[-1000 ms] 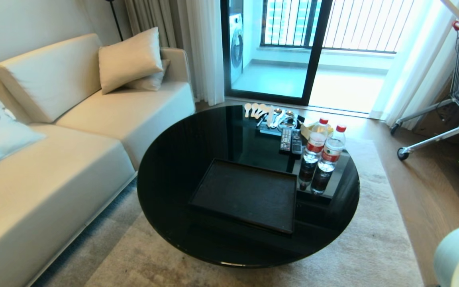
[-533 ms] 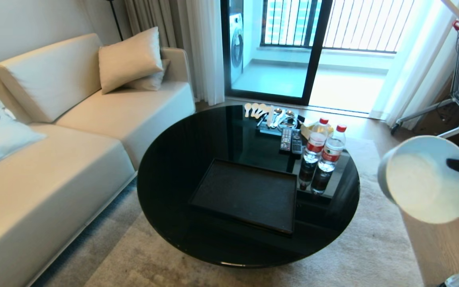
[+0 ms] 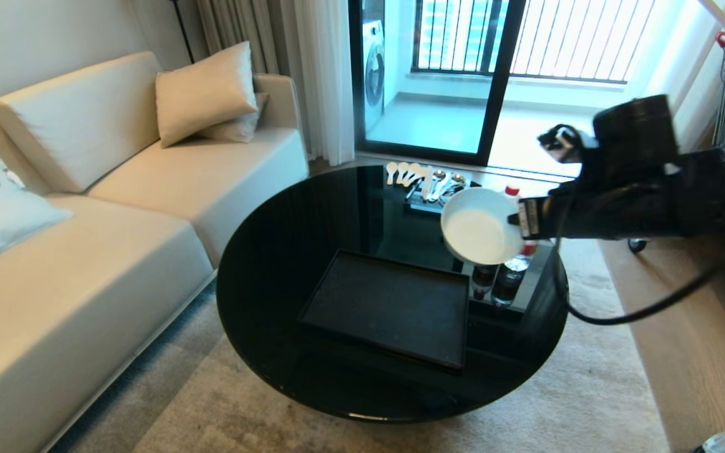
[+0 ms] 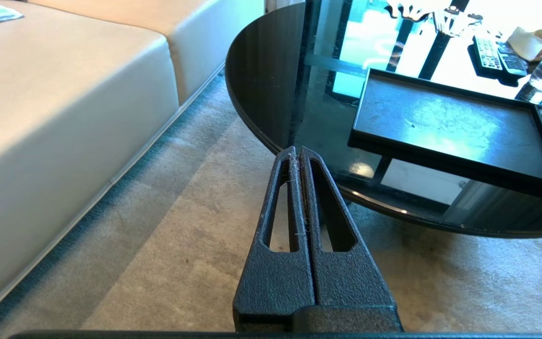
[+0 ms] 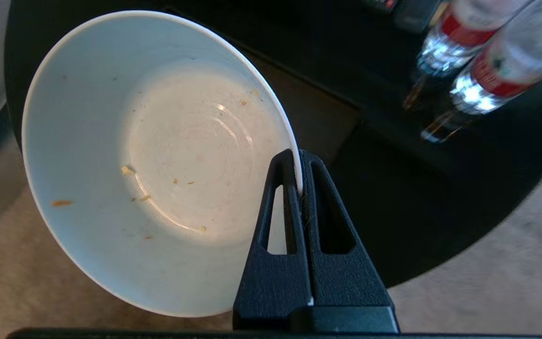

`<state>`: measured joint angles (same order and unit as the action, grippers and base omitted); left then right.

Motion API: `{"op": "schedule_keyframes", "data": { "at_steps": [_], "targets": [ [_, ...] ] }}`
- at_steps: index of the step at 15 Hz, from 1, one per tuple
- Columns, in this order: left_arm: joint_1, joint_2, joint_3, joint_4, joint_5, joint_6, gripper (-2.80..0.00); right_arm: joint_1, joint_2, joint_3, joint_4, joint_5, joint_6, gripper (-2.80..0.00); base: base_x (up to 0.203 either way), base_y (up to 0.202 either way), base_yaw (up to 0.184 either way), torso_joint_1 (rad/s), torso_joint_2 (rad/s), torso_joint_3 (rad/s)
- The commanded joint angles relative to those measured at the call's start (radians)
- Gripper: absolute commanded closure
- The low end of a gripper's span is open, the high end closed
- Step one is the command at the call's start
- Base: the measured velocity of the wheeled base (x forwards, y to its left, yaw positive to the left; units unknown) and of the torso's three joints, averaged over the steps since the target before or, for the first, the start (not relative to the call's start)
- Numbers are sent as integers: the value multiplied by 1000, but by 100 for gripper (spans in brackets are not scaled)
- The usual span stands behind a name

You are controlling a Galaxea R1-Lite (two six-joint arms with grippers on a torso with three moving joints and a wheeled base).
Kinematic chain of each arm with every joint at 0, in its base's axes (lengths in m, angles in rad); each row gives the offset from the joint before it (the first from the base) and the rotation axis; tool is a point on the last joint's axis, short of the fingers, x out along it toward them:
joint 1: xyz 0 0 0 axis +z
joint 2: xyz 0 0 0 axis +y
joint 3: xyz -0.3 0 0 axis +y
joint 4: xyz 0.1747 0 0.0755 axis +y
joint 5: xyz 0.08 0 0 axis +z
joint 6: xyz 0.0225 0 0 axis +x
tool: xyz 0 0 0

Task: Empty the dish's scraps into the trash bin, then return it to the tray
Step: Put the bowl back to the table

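White dish [image 3: 481, 228], pinched at its rim by your right claw [image 5: 299, 176], had swung in over the table [image 3: 287, 251], only crumbs left; the tray [image 3: 394, 308] waited.

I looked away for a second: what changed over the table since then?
The right gripper, jaws shut on the small white bowl's rim, swung the bowl in from the right to above the round black table. The flat black tray, water bottles and sofa stayed put.
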<state>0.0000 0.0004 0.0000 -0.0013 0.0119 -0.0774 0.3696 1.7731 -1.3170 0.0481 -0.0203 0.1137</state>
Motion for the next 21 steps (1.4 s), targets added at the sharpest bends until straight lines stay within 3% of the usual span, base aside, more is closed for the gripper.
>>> {"op": "schedule_keyframes", "data": {
  "at_steps": [1, 5, 13, 21],
  "targets": [
    [0, 0, 0, 0, 0, -1, 0, 67, 286, -113, 0, -44, 172, 0, 0, 0, 0, 0, 0, 0],
    [0, 0, 0, -2, 0, -1, 0, 133, 513, -248, 5, -101, 425, 0, 0, 0, 0, 0, 0, 0],
    [0, 0, 0, 0, 0, -1, 0, 115, 638, -258, -4, -221, 481, 0, 0, 0, 0, 0, 0, 0],
    [0, 0, 0, 0, 0, -1, 0, 50, 685, -255, -71, -224, 484, 0, 0, 0, 0, 0, 0, 0]
  ]
}}
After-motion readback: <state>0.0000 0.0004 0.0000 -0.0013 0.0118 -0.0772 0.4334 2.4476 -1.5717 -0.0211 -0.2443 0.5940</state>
